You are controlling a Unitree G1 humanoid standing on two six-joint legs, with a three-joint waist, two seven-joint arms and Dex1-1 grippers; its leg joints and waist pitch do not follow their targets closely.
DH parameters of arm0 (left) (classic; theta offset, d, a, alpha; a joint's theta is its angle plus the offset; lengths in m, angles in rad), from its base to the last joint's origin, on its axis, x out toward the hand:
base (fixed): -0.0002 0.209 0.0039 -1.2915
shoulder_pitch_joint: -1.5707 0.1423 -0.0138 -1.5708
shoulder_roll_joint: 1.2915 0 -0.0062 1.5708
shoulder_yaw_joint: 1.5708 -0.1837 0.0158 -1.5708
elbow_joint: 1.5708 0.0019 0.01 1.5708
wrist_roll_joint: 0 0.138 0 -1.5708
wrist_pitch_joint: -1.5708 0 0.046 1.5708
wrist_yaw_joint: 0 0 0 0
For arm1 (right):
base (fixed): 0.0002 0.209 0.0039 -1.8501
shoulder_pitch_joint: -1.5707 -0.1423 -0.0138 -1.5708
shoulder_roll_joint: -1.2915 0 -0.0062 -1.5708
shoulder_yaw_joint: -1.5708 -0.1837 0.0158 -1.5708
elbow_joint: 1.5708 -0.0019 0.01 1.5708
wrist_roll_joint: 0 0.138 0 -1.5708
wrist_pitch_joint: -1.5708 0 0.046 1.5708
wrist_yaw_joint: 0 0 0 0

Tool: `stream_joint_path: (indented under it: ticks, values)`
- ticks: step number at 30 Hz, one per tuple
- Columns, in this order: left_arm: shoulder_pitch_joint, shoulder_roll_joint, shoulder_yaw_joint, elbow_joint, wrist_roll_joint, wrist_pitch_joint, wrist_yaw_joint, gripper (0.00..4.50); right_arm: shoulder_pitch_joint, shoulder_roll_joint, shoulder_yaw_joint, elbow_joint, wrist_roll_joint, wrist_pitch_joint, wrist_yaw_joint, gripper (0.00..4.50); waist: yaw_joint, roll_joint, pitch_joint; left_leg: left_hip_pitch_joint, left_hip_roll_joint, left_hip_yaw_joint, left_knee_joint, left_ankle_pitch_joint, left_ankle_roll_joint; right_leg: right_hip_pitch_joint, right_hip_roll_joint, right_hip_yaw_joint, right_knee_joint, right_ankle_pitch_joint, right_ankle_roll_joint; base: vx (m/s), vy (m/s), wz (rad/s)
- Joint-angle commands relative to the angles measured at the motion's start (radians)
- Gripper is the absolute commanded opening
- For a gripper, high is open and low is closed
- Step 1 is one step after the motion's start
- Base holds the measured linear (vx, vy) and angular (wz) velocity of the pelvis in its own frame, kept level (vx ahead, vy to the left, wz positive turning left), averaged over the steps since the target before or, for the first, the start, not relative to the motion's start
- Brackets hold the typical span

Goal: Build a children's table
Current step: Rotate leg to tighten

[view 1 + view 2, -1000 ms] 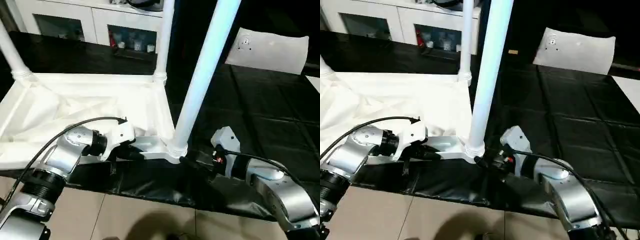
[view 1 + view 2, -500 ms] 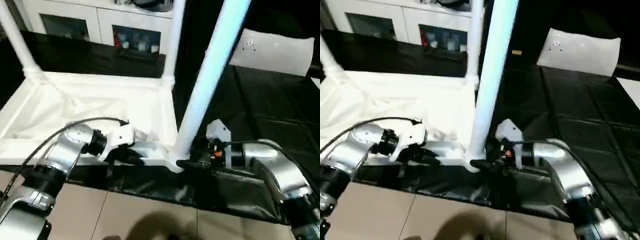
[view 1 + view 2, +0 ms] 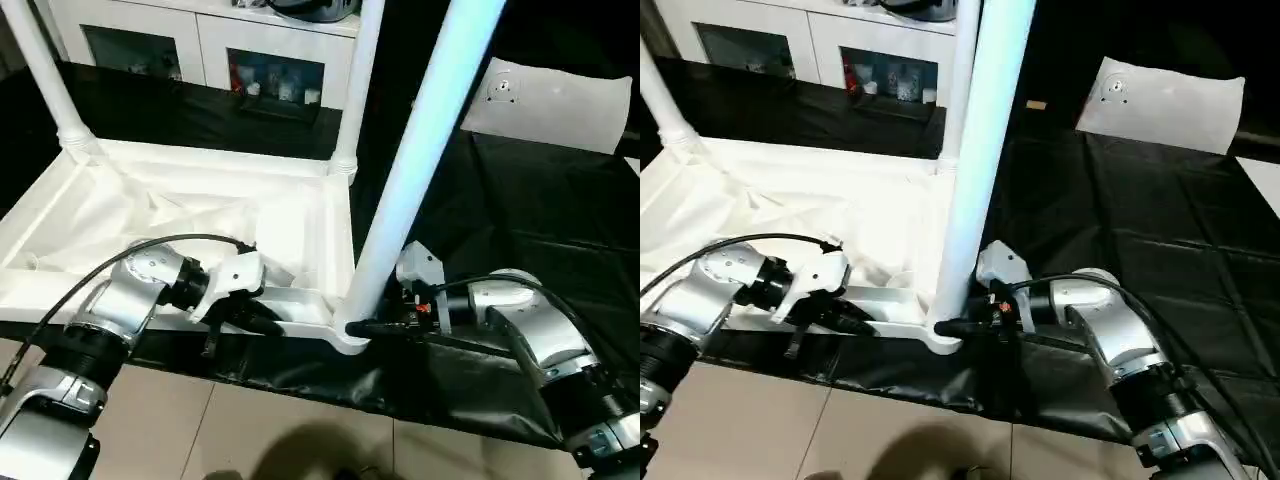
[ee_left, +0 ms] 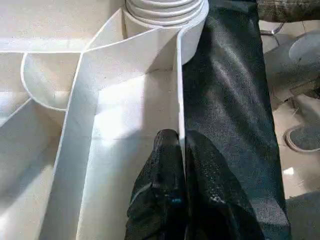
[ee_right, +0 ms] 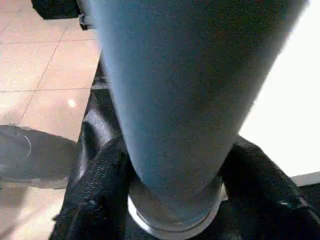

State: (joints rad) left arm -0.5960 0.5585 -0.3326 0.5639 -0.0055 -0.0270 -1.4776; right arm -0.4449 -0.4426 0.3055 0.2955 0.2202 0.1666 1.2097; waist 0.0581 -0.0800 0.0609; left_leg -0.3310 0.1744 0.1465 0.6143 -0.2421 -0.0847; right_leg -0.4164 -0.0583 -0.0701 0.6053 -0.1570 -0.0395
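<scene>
The children's table lies upside down, its white top on a black-covered surface with legs standing up from the corner sockets. My left gripper is shut on the top's near rim wall, one finger on each side of it. My right gripper is at the base of the near right leg, just above its socket. In the right wrist view its black fingers press against both sides of that leg. Two more legs stand at the back left and back right.
A white cabinet with glass doors stands behind the work. A flat white panel lies at the back right on the black covering. Tiled floor runs along the near edge, with a shoe on it.
My right gripper has moved in to the near right leg and closed its fingers around the base. The left gripper has kept its hold on the rim. The camera has shifted.
</scene>
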Motion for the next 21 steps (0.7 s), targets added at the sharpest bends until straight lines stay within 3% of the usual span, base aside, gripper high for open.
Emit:
stream_joint_path:
  ticks: [1,3,4,6,9,10,11,12,16,17,20,21]
  values:
    - [-0.03,-0.01,0.0,-0.002,-0.005,-0.017,0.004,0.0,-0.004,0.007,0.037,0.025,-0.026,0.0,0.02,2.35,-0.003,0.011,-0.062,-0.01,0.052,-0.002,-0.08,-0.074,0.04,0.064,-0.089,0.056,-0.072,-0.341,-0.164,0.0,0.0,0.0]
    - [-0.032,-0.013,0.007,0.006,-0.006,-0.014,0.013,0.0,-0.005,0.011,0.038,0.03,-0.027,-0.004,0.023,2.26,-0.003,0.009,-0.061,-0.011,0.051,-0.002,-0.081,-0.081,0.037,0.064,-0.088,0.057,-0.072,-0.348,-0.163,0.0,0.0,0.0]
    - [-0.031,-0.021,0.022,0.019,-0.015,-0.006,0.029,0.0,0.0,0.023,0.035,0.037,-0.024,-0.007,0.021,2.17,-0.003,0.013,-0.062,-0.011,0.051,-0.002,-0.08,-0.085,0.034,0.064,-0.088,0.057,-0.071,-0.353,-0.162,0.0,0.0,0.0]
    - [-0.028,-0.026,0.034,0.021,-0.023,0.006,0.043,0.0,0.011,0.034,0.03,0.033,-0.015,0.003,0.013,2.12,-0.002,0.004,-0.058,-0.012,0.047,-0.002,-0.081,-0.103,0.032,0.063,-0.088,0.056,-0.08,-0.429,-0.133,0.0,0.0,0.0]
    - [-0.016,-0.033,0.056,0.015,-0.033,0.023,0.078,0.0,0.047,0.053,0.021,-0.002,0.014,0.039,-0.007,2.07,-0.001,0.004,-0.055,-0.011,0.048,-0.003,-0.083,-0.119,0.033,0.058,-0.088,0.056,-0.089,-0.496,-0.1,0.0,0.0,0.0]
    - [-0.014,-0.035,0.063,0.016,-0.036,0.029,0.091,0.0,0.055,0.061,0.018,-0.008,0.02,0.047,-0.017,2.06,0.001,0.009,-0.052,-0.01,0.048,-0.005,-0.085,-0.125,0.032,0.055,-0.088,0.056,-0.09,-0.505,-0.096,0.0,0.0,0.0]
    - [-0.013,-0.038,0.07,0.016,-0.039,0.037,0.105,0.0,0.064,0.069,0.013,-0.012,0.025,0.055,-0.03,2.05,-0.001,0.006,-0.052,-0.01,0.048,-0.006,-0.086,-0.132,0.031,0.056,-0.087,0.054,-0.091,-0.516,-0.088,0.0,0.0,0.0]
    - [-0.012,-0.04,0.076,0.018,-0.043,0.037,0.112,0.0,0.069,0.078,0.01,-0.012,0.027,0.058,-0.042,2.04,-0.001,0.012,-0.05,-0.009,0.048,-0.006,-0.087,-0.139,0.03,0.053,-0.087,0.054,-0.093,-0.523,-0.087,0.0,0.0,0.0]
    - [-0.004,-0.043,0.091,0.016,-0.05,0.048,0.127,0.0,0.085,0.106,0.005,-0.011,0.028,0.063,-0.074,2.04,-0.005,0.013,-0.047,-0.011,0.045,-0.008,-0.088,-0.173,0.027,0.052,-0.086,0.051,-0.1,-0.571,-0.073,0.0,0.0,0.0]
    - [-0.003,-0.042,0.093,0.016,-0.045,0.052,0.139,0.0,0.085,0.117,-0.002,-0.01,0.028,0.073,-0.09,2.04,-0.004,0.019,-0.043,-0.009,0.043,-0.01,-0.089,-0.183,0.027,0.049,-0.087,0.051,-0.105,-0.599,-0.065,0.0,0.0,0.0]
    - [-0.006,-0.051,0.109,0.015,-0.034,0.082,0.199,0.0,0.076,0.164,-0.033,0.008,0.023,0.096,-0.171,2.04,-0.011,0.018,-0.04,-0.008,0.04,-0.012,-0.089,-0.21,0.019,0.044,-0.086,0.046,-0.114,-0.665,-0.043,0.0,0.0,0.0]
    - [-0.013,-0.071,0.127,0.01,-0.03,0.113,0.261,0.0,0.06,0.207,-0.053,0.044,-0.008,0.088,-0.276,2.04,-0.013,0.019,-0.038,-0.009,0.04,-0.014,-0.09,-0.218,0.013,0.043,-0.087,0.042,-0.116,-0.679,-0.035,0.0,0.0,0.0]
